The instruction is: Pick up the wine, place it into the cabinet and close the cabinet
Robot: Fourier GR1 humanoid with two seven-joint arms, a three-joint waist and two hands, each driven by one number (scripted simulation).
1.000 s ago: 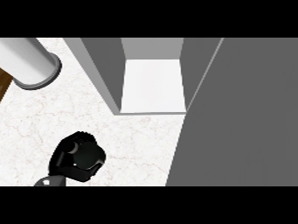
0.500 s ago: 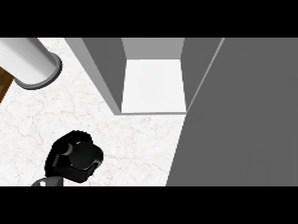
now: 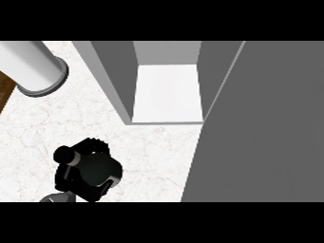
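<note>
Only left hand (image 3: 87,172), fingers unclear

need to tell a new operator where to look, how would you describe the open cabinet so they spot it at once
Start from the white marbled counter. At its far side stands the grey cabinet, its pale shelf floor lit between grey walls, with the big grey door swung open to its right. Unlike the white cylinder at far left, it is boxy and hollow.

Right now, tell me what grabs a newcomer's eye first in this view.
The open cabinet at top centre stands out, its bright floor bare, with its big grey door filling the right side. A black left hand sits low left on the marbled counter, and a white cylinder lies at upper left.
</note>
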